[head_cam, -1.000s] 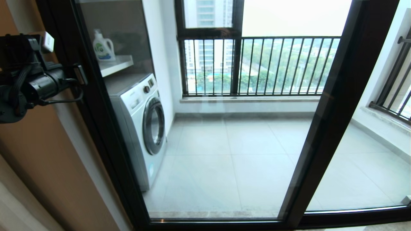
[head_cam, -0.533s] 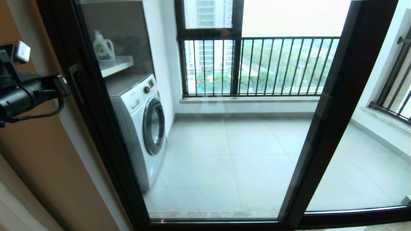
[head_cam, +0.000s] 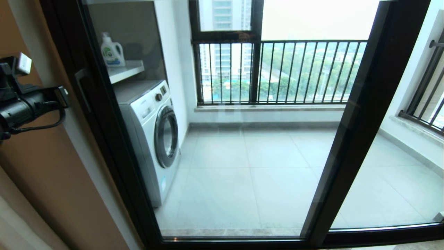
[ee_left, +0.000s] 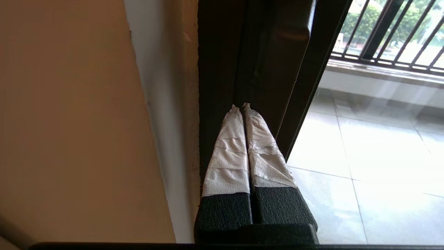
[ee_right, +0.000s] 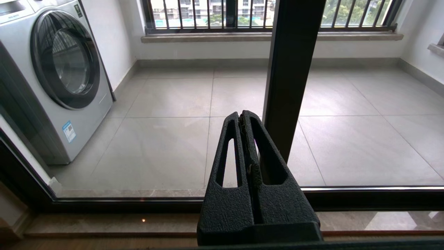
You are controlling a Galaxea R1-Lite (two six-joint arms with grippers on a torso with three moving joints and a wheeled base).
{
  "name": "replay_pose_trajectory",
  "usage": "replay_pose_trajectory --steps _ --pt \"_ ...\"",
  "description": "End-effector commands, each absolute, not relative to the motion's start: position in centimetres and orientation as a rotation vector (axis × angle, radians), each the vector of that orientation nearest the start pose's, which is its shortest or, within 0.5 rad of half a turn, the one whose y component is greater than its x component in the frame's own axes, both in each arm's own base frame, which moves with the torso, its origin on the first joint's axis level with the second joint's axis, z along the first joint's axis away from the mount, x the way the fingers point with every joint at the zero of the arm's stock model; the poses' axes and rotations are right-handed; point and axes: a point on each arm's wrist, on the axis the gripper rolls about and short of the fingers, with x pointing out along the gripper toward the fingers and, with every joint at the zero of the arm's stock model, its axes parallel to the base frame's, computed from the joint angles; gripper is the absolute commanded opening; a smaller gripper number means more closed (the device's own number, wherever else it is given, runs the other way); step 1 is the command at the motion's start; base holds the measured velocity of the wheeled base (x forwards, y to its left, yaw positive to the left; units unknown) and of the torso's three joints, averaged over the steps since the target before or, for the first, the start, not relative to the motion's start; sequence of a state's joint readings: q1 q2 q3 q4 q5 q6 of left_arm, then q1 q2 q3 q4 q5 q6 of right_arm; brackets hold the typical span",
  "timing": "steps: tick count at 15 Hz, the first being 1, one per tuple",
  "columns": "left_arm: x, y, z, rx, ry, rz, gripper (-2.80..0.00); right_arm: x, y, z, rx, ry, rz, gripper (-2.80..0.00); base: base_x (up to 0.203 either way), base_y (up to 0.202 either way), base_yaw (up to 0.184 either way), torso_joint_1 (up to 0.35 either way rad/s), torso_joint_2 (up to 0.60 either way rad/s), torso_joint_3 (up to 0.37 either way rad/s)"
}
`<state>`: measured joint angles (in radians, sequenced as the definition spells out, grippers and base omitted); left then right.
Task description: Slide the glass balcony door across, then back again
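Your left end effector, fingers pressed together, sits just left of the glass balcony door's upright handle; right arm farther.

Left tool: white-wrapped fingers; right tool: black, slotted.

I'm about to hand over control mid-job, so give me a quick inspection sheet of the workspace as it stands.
Surface: pale tiled balcony floor, bare.
Job's things: tall clear glass balcony door in slim black frame, short black bar handle on its left upright, free of any grip.
Clutter: white-and-green detergent bottle on a shelf above the white front-loading washing machine.
Grippers: left gripper jaws shut, empty, beside the frame; right gripper jaws shut, empty, low before the glass.
Cables: black cable looped under the left wrist.
Surroundings: black railing bars, tan wall.
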<state>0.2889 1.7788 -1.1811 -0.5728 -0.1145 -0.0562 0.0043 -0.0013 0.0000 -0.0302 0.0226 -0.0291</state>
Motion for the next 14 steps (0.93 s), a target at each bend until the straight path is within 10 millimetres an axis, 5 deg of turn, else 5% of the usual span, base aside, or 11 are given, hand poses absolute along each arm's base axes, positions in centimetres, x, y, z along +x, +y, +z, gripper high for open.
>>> replay_pose_trajectory --steps 1,6,14 --pt "35.7 10.3 23.8 -0.057 0.059 0.175 -2.8 -2.2 0.0 7.5 -0.029 -0.02 0.027 -2.8 0.0 0.0 0.0 0.0 0.0 0.0" --pt "37.7 10.3 21.0 -0.037 0.13 0.16 -2.8 -2.2 0.0 7.5 -0.029 -0.019 0.027 -2.8 0.0 0.0 0.0 0.0 0.0 0.0" --pt "38.9 6.8 22.0 -0.022 0.093 0.056 -2.8 -2.2 0.0 7.5 -0.029 -0.019 0.027 -2.8 0.0 0.0 0.0 0.0 0.0 0.0"
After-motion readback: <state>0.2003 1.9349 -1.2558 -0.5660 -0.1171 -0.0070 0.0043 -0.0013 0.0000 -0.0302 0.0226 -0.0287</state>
